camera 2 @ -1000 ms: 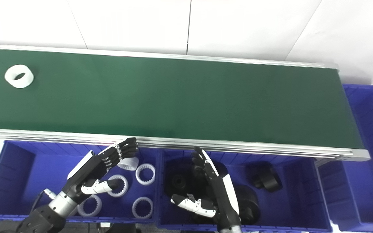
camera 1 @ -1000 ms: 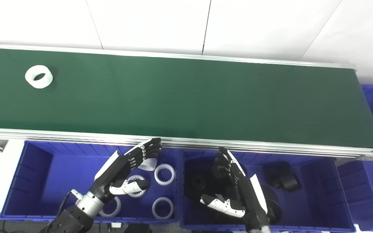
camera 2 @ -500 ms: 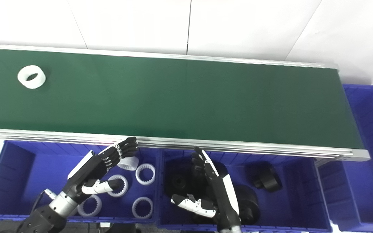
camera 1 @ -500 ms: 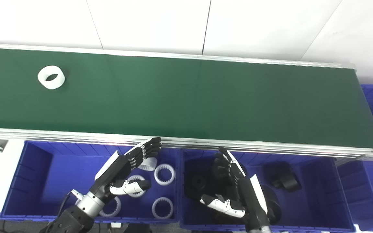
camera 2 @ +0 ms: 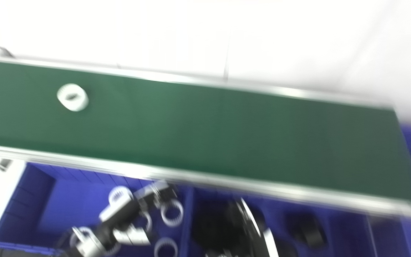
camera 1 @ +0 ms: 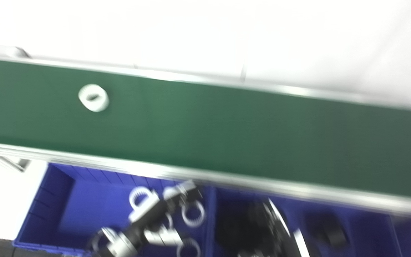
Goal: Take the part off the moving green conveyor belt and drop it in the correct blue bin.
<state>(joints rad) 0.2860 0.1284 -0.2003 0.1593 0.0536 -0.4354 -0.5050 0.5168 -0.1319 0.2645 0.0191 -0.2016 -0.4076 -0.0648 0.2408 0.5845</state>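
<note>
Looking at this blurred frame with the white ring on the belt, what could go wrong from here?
The whole picture is smeared, so locating the white ring on the green belt may be unreliable. Both the left hand and the right hand sit low over the blue bins, far from the ring; a late reach could miss it.

Both views motion-blurred, left hand and right hand smeared, fingers unreadable

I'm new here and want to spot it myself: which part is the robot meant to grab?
Find the long green conveyor belt running across the picture. Toward its left end lies a white ring, alone on the belt. The other white rings sit in the blue bin below the belt instead.
</note>
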